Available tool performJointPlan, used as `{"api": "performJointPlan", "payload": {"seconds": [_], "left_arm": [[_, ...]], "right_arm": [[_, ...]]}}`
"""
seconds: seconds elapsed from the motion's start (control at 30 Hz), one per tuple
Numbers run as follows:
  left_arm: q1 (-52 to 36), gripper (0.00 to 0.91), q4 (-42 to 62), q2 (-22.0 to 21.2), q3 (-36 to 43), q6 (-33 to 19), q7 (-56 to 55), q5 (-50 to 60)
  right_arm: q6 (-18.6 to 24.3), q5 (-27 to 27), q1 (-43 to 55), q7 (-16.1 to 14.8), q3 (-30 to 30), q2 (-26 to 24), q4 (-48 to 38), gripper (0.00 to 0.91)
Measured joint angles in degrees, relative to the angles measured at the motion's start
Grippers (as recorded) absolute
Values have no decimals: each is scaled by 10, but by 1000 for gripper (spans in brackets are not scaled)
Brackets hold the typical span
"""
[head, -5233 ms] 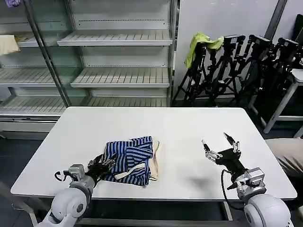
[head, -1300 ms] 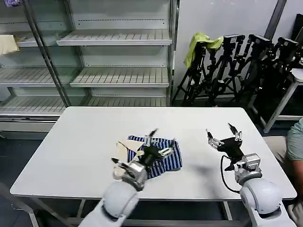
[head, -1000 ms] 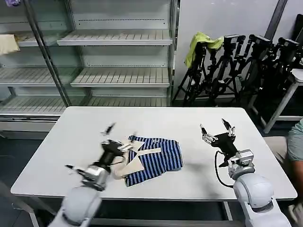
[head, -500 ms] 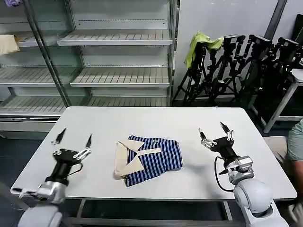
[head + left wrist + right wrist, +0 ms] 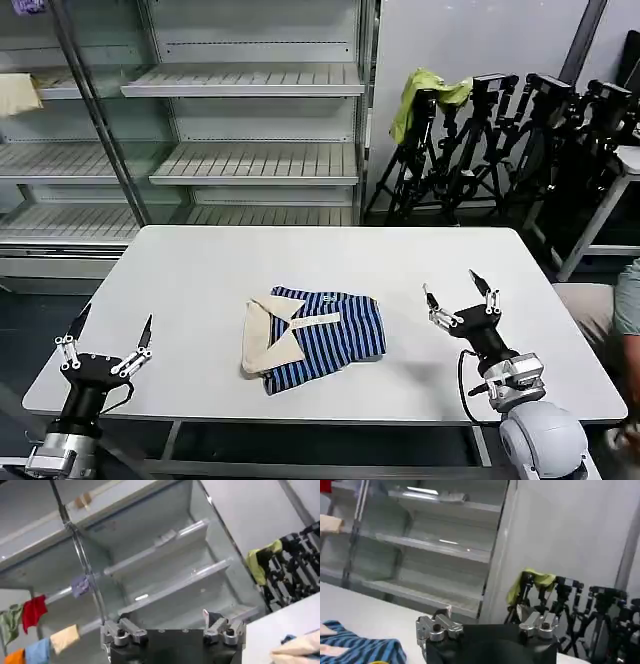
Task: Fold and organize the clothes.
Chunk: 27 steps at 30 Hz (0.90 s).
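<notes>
Left gripper: spread, empty, held at the table's near-left corner.
Right gripper: spread, empty, right of the shirt.
Shirt: folded mid-table, cream collar leftward.
Advice: loose edges are best squared gently.

Bright, even indoor light from overhead. White table evenly lit, mild sheen, no hard glare. Soft short shadow under striped shirt near edge; faint diffuse shadow on table beside right end effector. Head view sharp across table, slight wide-angle bend along shelf unit posts. Left wrist view soft, shelf lights show as small bright streaks. Right wrist view hazy, background tripods blurred.
</notes>
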Motion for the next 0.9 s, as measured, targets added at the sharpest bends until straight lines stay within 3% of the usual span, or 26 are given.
{"api": "performJointPlan", "payload": {"seconds": [0.9], "left_arm": [[-151,907,62,17,119,8,32,37]], "right_arm": [[-19,-44,16,37,6,19,14,907]]}}
